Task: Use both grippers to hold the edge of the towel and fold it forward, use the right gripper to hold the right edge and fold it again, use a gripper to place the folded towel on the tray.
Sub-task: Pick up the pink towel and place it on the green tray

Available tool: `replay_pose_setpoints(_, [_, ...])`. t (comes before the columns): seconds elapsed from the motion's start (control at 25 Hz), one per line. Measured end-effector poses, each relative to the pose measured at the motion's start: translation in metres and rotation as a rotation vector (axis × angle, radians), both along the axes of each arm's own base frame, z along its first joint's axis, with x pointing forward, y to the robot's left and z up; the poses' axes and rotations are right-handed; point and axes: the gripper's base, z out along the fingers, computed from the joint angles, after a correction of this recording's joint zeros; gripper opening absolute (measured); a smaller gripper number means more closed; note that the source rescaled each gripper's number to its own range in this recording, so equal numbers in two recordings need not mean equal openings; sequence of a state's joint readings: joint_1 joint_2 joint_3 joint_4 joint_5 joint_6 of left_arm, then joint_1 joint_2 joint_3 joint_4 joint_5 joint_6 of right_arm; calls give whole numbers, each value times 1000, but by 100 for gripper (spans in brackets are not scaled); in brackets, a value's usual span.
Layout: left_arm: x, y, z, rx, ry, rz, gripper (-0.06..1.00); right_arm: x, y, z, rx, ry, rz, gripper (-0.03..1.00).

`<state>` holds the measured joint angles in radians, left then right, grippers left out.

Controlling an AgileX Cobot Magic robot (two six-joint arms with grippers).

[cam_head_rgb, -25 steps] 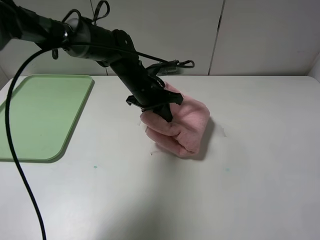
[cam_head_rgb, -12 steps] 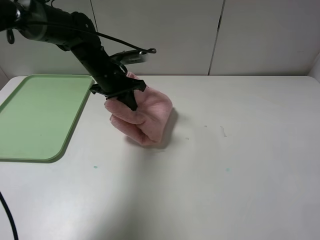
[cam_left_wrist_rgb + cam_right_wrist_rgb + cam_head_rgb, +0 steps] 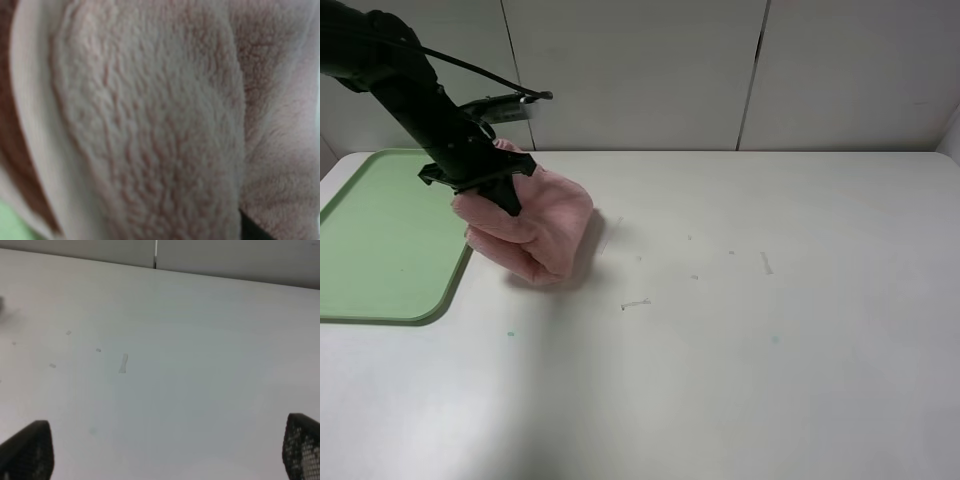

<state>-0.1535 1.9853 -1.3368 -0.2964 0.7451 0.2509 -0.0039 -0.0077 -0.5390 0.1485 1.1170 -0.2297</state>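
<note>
The folded pink towel (image 3: pixel 542 228) hangs bunched from my left gripper (image 3: pixel 486 183), which is shut on its upper part. It sits just right of the light green tray (image 3: pixel 382 240), with its left side over the tray's right rim. Whether its lower fold touches the table I cannot tell. In the left wrist view the towel (image 3: pixel 150 120) fills the frame, with a sliver of the tray (image 3: pixel 6 226) in one corner. My right gripper (image 3: pixel 164 447) is open over bare table, its fingertips (image 3: pixel 27 450) wide apart, and it is out of the exterior view.
The white table (image 3: pixel 750 330) stretches to the right of the towel, with a few small marks (image 3: pixel 636 303) on it. A pale panelled wall (image 3: pixel 640 70) runs along the back edge.
My left arm has carried the towel leftward across the table, from the middle to the tray's right edge. The grip on the towel stayed the same.
</note>
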Motion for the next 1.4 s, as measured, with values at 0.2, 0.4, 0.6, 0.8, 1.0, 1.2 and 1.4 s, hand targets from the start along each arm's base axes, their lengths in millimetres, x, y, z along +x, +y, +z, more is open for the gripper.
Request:
replay_pose_setpoints(0.2, [1, 35, 1, 24, 5, 68, 17, 0, 0, 0, 0, -1, 0, 100])
replay_pose_setpoints(0.4, [2, 63, 1, 67, 7, 119, 17, 0, 0, 0, 0, -1, 0, 100])
replay_pose_setpoints(0.6, [2, 87, 0, 124, 6, 167, 17, 0, 0, 0, 0, -1, 0, 100])
replay_pose_setpoints(0.8, [2, 108, 0, 156, 3, 230, 17, 0, 0, 0, 0, -1, 0, 100])
replay_pose_setpoints(1.0, [1, 124, 0, 187, -3, 255, 17, 0, 0, 0, 0, -1, 0, 100])
replay_pose_setpoints(1.2, [1, 131, 0, 246, -7, 258, 17, 0, 0, 0, 0, 0, 0, 100])
replay_pose_setpoints(1.4, [0, 133, 0, 269, -5, 277, 17, 0, 0, 0, 0, 0, 0, 100])
